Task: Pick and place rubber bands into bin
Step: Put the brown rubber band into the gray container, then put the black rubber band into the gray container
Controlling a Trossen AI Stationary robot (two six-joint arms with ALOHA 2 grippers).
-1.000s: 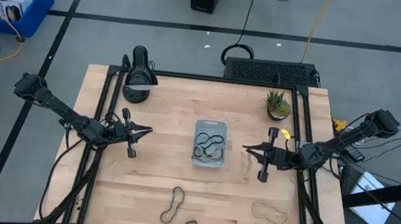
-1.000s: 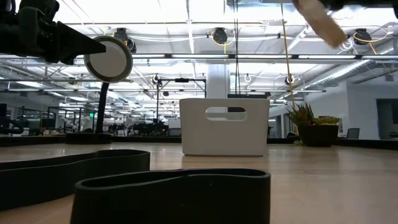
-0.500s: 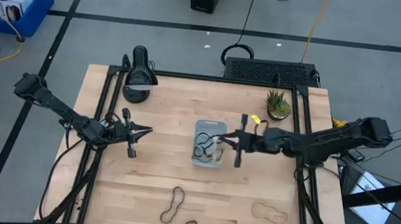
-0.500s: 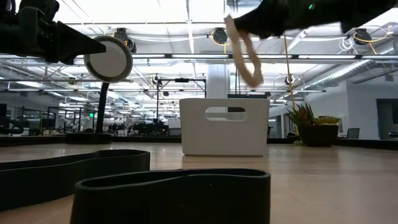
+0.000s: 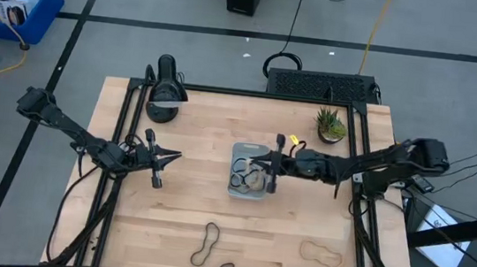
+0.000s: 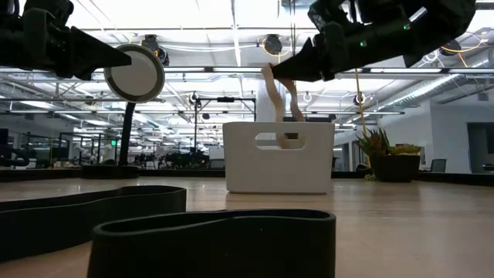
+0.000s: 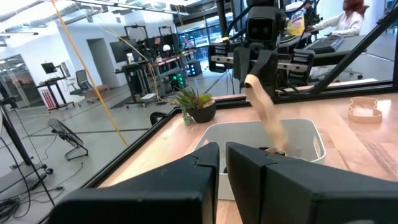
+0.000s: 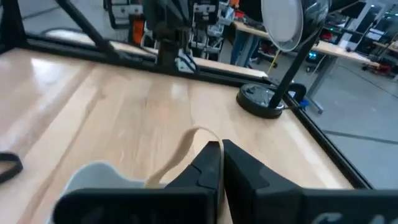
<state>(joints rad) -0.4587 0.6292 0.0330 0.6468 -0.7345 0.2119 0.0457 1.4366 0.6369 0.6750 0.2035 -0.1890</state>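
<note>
The bin stands at the table's middle with dark rubber bands lying in it. My right gripper is above the bin's right side, shut on a tan rubber band. The bin also shows in the low view. My left gripper waits shut and empty at the table's left. A dark band, a small dark band and a tan band lie flat near the table's near edge. My right gripper pinches the tan band's upper end between its two fingertips. The fingers come from the table's right, slanting slightly down. The band hangs slack below the fingers, and its lower end reaches down into the bin.
A black lamp stands at the far left and a potted plant at the far right. A black frame runs along the table's edges. A blue crate sits on the floor beyond the table.
My right gripper has gone from a little right of the bin toward the left, carrying the tan band, and now stands over the bin. The band, which swung under the fingers on the way, now hangs down into the bin.
</note>
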